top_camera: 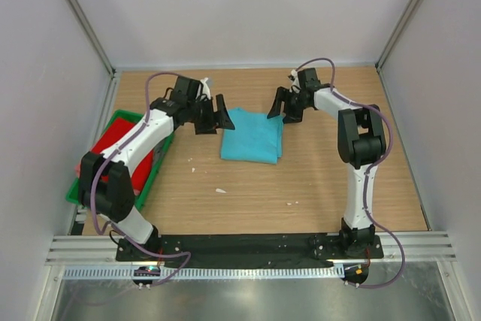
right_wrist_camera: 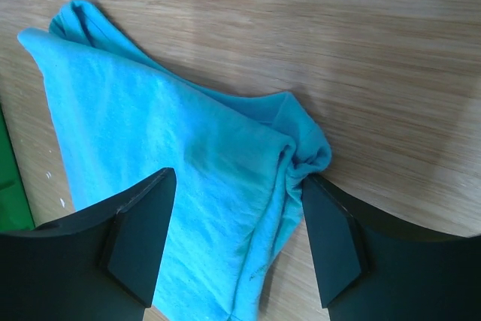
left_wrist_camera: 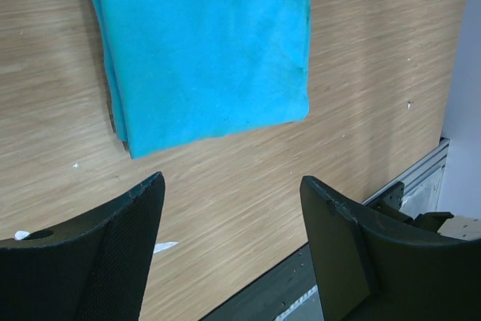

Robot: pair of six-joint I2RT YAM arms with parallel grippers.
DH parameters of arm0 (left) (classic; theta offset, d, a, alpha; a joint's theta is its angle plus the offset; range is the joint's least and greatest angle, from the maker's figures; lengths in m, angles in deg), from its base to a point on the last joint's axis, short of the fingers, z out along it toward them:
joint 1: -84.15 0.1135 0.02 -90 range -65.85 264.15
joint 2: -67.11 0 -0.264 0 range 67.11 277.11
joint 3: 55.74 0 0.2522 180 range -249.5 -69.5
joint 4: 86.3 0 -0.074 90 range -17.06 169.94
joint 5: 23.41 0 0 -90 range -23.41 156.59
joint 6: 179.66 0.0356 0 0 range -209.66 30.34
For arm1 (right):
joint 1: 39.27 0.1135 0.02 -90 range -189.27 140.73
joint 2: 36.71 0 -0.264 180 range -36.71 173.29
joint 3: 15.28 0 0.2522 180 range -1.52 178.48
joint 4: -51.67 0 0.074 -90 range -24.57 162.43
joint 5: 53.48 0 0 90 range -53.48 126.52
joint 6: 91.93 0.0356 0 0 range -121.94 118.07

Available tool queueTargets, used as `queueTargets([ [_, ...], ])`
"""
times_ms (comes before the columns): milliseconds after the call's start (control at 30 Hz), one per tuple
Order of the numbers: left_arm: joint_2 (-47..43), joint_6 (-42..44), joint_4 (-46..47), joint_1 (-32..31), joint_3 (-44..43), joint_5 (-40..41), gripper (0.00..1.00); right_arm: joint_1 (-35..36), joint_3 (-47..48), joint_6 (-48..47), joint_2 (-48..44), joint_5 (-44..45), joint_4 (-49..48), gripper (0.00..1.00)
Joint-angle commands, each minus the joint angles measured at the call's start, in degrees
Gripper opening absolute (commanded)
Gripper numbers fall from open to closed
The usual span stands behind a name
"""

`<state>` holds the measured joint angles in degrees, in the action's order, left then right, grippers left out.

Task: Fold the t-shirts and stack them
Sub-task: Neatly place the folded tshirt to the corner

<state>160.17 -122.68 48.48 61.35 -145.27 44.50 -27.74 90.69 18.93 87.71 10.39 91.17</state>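
Observation:
The turquoise-blue t-shirt (top_camera: 252, 134) lies folded on the wooden table, between both grippers. It shows in the left wrist view (left_wrist_camera: 203, 50) and in the right wrist view (right_wrist_camera: 165, 163), where its far right corner is bunched. My left gripper (top_camera: 212, 116) is open and empty just left of the shirt. My right gripper (top_camera: 283, 107) is open at the shirt's far right corner, its fingers (right_wrist_camera: 331, 246) astride the cloth, one fingertip touching the bunched edge. A red t-shirt (top_camera: 120, 144) lies in the green tray (top_camera: 154, 171). The orange shirt is hidden.
The green tray stands at the left edge of the table, under my left arm. Small white scraps (top_camera: 220, 190) lie on the wood in front of the blue shirt. Walls enclose the table at the left, right and back.

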Motion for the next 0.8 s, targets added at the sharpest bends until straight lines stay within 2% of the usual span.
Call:
queueTargets([
  [0,-3.8,0.1,-1.6,0.1,1.4,1.4,0.74,1.7,2.5,-1.6,1.5,0.5,-1.4,0.73],
  [133,-6.0,0.4,-2.0,0.1,2.7,1.7,0.74,2.5,2.0,-0.8,1.8,2.4,-2.1,0.65],
  [167,-6.4,0.6,-2.2,0.3,3.3,1.7,0.74,2.5,1.6,0.0,1.7,2.7,-2.8,0.53],
  [233,-6.7,1.1,-2.6,0.2,3.4,1.6,0.74,2.5,1.3,0.4,1.5,3.5,-2.7,0.44],
  [267,-7.0,1.3,-2.8,0.2,3.7,1.5,0.74,2.4,0.7,1.5,1.4,4.4,-3.1,0.29],
  [333,-7.4,1.6,-2.8,0.3,4.0,1.3,0.74,2.4,0.3,2.4,1.1,4.9,-3.5,0.24],
  [367,-7.8,1.7,-2.9,0.3,4.0,1.2,0.74,2.4,0.0,2.9,1.1,4.9,-3.3,0.09],
  [400,-8.0,1.7,-2.6,0.3,4.1,1.1,0.74,2.4,-0.1,4.5,1.0,6.8,-2.8,0.02],
  [533,-8.8,2.3,-3.1,0.6,4.3,0.7,0.74,1.3,-4.7,13.4,-3.2,12.4,-2.7,0.01],
  [600,-8.9,2.4,-3.2,0.7,4.6,0.1,0.74,0.3,-10.1,17.6,-8.3,15.4,-1.6,0.01],
  [767,-9.5,1.7,-2.2,0.7,6.2,-1.6,0.73,-2.8,-17.8,26.0,-16.3,28.4,12.0,0.01],
])
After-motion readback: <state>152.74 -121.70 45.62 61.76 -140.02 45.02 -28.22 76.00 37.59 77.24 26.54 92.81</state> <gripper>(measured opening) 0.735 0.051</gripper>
